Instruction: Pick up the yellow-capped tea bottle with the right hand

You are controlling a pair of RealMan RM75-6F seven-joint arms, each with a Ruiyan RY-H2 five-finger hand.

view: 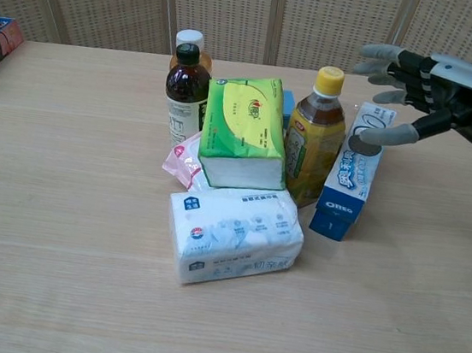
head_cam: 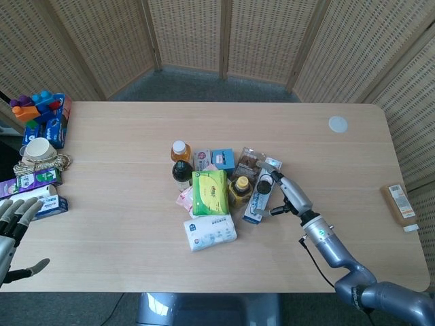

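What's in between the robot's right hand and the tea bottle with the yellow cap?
The blue Oreo box stands between the right hand and the yellow-capped tea bottle. The chest view shows it best; the head view shows the same.

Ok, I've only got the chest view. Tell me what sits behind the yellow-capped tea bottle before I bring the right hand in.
Observer: In the head view a brown snack packet lies just behind the yellow-capped tea bottle, with a small blue box further left.
Operator: Now give me where the right hand sits over the table.
Observer: From above, the right hand is over the far part of the Oreo box, right of the bottle and not touching the bottle.
Operator: Report the left hand too.
Observer: The left hand is open at the table's near left edge, well away from the pile.
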